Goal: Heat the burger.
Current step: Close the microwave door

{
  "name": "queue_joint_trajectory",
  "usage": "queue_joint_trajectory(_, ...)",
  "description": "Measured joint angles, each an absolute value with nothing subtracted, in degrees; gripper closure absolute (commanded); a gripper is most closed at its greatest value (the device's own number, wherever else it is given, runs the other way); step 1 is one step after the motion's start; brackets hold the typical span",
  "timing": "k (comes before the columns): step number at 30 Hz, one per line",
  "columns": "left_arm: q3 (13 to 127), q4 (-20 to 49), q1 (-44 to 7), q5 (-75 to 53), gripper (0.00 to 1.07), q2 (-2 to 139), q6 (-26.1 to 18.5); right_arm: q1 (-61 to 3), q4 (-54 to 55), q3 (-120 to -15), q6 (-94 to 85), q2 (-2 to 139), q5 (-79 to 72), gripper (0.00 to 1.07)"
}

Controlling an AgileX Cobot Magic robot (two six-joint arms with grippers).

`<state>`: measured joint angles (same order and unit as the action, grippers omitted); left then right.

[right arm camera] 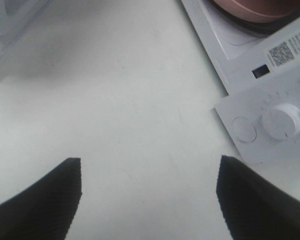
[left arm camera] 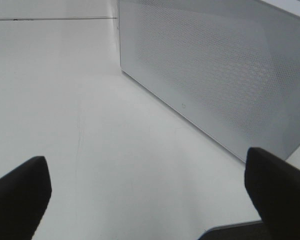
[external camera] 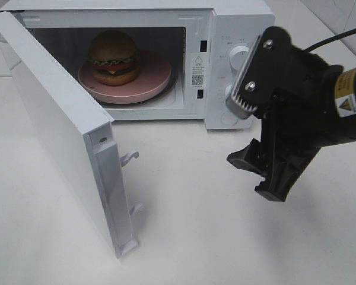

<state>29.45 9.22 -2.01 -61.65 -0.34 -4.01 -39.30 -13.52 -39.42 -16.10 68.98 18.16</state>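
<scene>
The burger (external camera: 113,57), with a golden bun, lettuce, tomato, cheese and patty, sits on a round pink plate (external camera: 151,83) inside the white microwave (external camera: 237,18). The microwave door (external camera: 59,130) stands wide open to the left. My right gripper (external camera: 249,133) is open and empty, in the air in front of the control panel; its wrist view (right arm camera: 147,200) shows the table, the plate's edge (right arm camera: 255,7) and a knob (right arm camera: 284,121). My left gripper (left arm camera: 145,195) is open and empty, facing the door's outer face (left arm camera: 215,70). It does not show in the exterior view.
The microwave stands on a white table (external camera: 196,225). Two white knobs (external camera: 240,56) and a round button (right arm camera: 242,129) are on the panel right of the cavity. Two latch hooks (external camera: 129,157) stick out from the door's edge.
</scene>
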Motion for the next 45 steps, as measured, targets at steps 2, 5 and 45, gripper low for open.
queue_joint_trajectory(2,29.45,9.22,-2.01,-61.65,0.09,-0.34,-4.01,-39.3,-13.52,-39.42,-13.58,67.55,19.42,0.34)
queue_joint_trajectory(5,29.45,9.22,-2.01,-61.65,0.09,-0.34,-4.01,-39.3,-13.52,-39.42,-5.04,62.74,25.95,0.34)
queue_joint_trajectory(45,29.45,9.22,-2.01,-61.65,0.09,-0.34,-4.01,-24.69,-9.97,-39.42,5.73,24.47,59.76,0.31)
